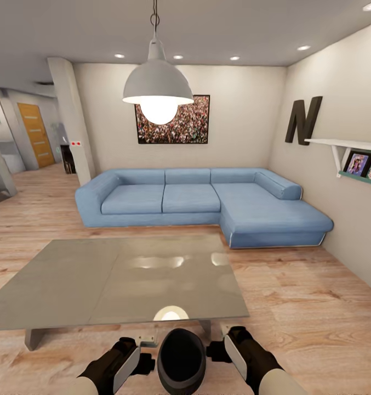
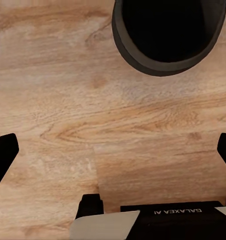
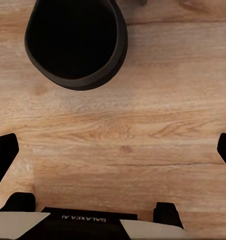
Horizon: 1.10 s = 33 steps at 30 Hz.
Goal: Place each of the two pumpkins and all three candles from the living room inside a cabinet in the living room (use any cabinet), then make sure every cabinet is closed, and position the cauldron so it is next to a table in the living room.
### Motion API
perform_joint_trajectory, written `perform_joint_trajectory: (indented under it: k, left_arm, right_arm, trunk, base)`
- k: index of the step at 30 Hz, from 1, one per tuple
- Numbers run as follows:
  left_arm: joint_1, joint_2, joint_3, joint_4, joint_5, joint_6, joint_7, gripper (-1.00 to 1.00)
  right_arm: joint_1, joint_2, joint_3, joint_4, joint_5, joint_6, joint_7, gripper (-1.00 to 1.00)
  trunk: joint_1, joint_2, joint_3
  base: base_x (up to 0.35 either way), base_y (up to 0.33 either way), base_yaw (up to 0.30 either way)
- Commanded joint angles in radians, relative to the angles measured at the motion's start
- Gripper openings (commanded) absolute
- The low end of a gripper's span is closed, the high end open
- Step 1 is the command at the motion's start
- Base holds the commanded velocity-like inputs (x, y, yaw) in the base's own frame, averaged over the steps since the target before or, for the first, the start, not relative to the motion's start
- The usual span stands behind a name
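The black cauldron [image 1: 181,362] stands on the wood floor just in front of the grey coffee table [image 1: 114,280], its wide mouth facing up. My left gripper [image 1: 143,363] hangs close on its left side and my right gripper [image 1: 217,351] close on its right. In the left wrist view the cauldron [image 2: 143,62] lies beyond the open left gripper [image 2: 113,150], with bare floor between the fingers. The right wrist view shows the cauldron [image 3: 73,40] likewise beyond the open right gripper [image 3: 113,150]. Neither gripper holds anything. The pumpkins, candles and cabinet are out of view.
A blue corner sofa [image 1: 207,200] sits behind the table against the far wall. A white pendant lamp [image 1: 158,88] hangs over the table. A wall shelf [image 1: 349,148] juts out at the right. Open floor lies right of the table, and a hallway opens at the far left.
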Motion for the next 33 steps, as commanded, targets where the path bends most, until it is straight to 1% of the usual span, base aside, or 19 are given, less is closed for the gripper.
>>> perform_joint_trajectory:
  k: [1, 4, 6, 7, 8, 9, 10, 11, 12, 13, 14, 15, 17, 19, 21, 24, 26, 30, 33]
  left_arm:
    - [0.003, 0.001, -0.008, -0.001, 0.01, -0.005, 0.009, 1.0]
    - [0.018, 0.003, -0.009, 0.038, 0.008, -0.057, 0.007, 1.0]
    - [0.023, 0.004, -0.013, 0.108, 0.004, -0.129, 0.006, 1.0]
    - [0.024, 0.003, -0.014, 0.129, 0.003, -0.151, 0.006, 1.0]
    - [0.025, 0.002, -0.016, 0.172, 0.0, -0.194, 0.006, 1.0]
    - [0.026, 0.001, -0.017, 0.191, -0.001, -0.215, 0.006, 1.0]
    - [0.027, 0.001, -0.018, 0.223, -0.002, -0.251, 0.005, 1.0]
    - [0.028, 0.001, -0.018, 0.234, -0.002, -0.266, 0.005, 1.0]
    - [0.03, 0.002, -0.019, 0.25, -0.003, -0.292, 0.004, 1.0]
    - [0.033, 0.002, -0.019, 0.257, -0.003, -0.304, 0.004, 1.0]
    - [0.042, 0.002, -0.02, 0.266, -0.004, -0.33, 0.004, 1.0]
    - [0.047, 0.002, -0.02, 0.269, -0.004, -0.343, 0.004, 1.0]
    - [0.08, 0.005, -0.021, 0.277, -0.005, -0.391, 0.004, 1.0]
    - [0.108, 0.005, -0.022, 0.279, -0.005, -0.418, 0.004, 1.0]
    - [0.131, 0.006, -0.023, 0.281, -0.005, -0.44, 0.004, 1.0]
    - [0.172, 0.007, -0.024, 0.283, -0.006, -0.492, 0.004, 1.0]
    - [0.2, 0.008, -0.024, 0.284, -0.006, -0.517, 0.004, 1.0]
    - [0.243, 0.01, -0.024, 0.284, -0.006, -0.554, 0.004, 1.0]
    - [0.277, 0.01, -0.024, 0.284, -0.006, -0.572, 0.004, 1.0]
  right_arm:
    - [0.0, -0.002, 0.005, -0.001, -0.011, 0.004, -0.009, 1.0]
    - [0.002, -0.004, 0.0, 0.002, -0.011, 0.0, -0.011, 1.0]
    - [0.009, -0.006, -0.001, 0.013, -0.01, -0.015, -0.017, 1.0]
    - [0.015, -0.006, -0.001, 0.02, -0.01, -0.028, -0.018, 1.0]
    - [0.03, -0.007, -0.002, 0.041, -0.01, -0.068, -0.019, 1.0]
    - [0.039, -0.007, -0.002, 0.054, -0.01, -0.093, -0.019, 1.0]
    - [0.054, -0.008, -0.003, 0.087, -0.009, -0.147, -0.021, 1.0]
    - [0.061, -0.009, -0.003, 0.107, -0.009, -0.174, -0.021, 1.0]
    - [0.072, -0.01, -0.003, 0.152, -0.008, -0.227, -0.022, 1.0]
    - [0.078, -0.011, -0.003, 0.176, -0.008, -0.254, -0.022, 1.0]
    - [0.087, -0.014, -0.003, 0.225, -0.008, -0.31, -0.022, 1.0]
    - [0.091, -0.016, -0.002, 0.248, -0.008, -0.339, -0.023, 1.0]
    - [0.1, -0.027, -0.002, 0.338, -0.009, -0.439, -0.023, 1.0]
    - [0.114, -0.034, -0.002, 0.392, -0.009, -0.487, -0.023, 1.0]
    - [0.135, -0.041, -0.002, 0.422, -0.009, -0.512, -0.022, 1.0]
    - [0.196, -0.051, -0.002, 0.443, -0.008, -0.549, -0.021, 1.0]
    - [0.235, -0.064, -0.003, 0.45, -0.009, -0.605, -0.021, 1.0]
    - [0.274, -0.092, -0.003, 0.456, -0.012, -0.674, -0.021, 1.0]
    - [0.299, -0.107, -0.003, 0.459, -0.011, -0.692, -0.022, 1.0]
  trunk:
    - [-0.004, 0.006, 0.0]
    - [-0.015, 0.027, 0.005]
    - [-0.023, 0.041, 0.008]
    - [-0.027, 0.048, 0.009]
    - [-0.031, 0.055, 0.011]
    - [-0.035, 0.062, 0.013]
    - [-0.038, 0.069, 0.014]
    - [-0.042, 0.076, 0.016]
    - [-0.046, 0.083, 0.017]
    - [-0.05, 0.09, 0.019]
    - [-0.054, 0.097, 0.02]
    - [-0.058, 0.104, 0.022]
    - [-0.065, 0.118, 0.025]
    - [-0.073, 0.132, 0.028]
    - [-0.081, 0.146, 0.031]
    - [-0.092, 0.167, 0.035]
    - [-0.1, 0.181, 0.038]
    - [-0.115, 0.209, 0.045]
    - [-0.127, 0.23, 0.049]
  base:
    - [0.0, 0.0, 0.0]
    - [0.0, 0.0, 0.0]
    - [0.0, 0.0, 0.0]
    - [0.0, 0.0, 0.0]
    - [0.0, 0.0, 0.0]
    - [0.0, 0.0, 0.0]
    - [0.0, 0.0, 0.0]
    - [0.0, 0.0, 0.0]
    - [0.0, 0.0, 0.0]
    - [0.0, 0.0, 0.0]
    - [0.0, 0.0, 0.0]
    - [0.0, 0.0, 0.0]
    - [0.0, 0.0, 0.0]
    - [0.0, 0.0, 0.0]
    - [0.0, 0.0, 0.0]
    - [0.0, 0.0, 0.0]
    - [0.0, 0.0, 0.0]
    - [0.0, 0.0, 0.0]
    - [0.0, 0.0, 0.0]
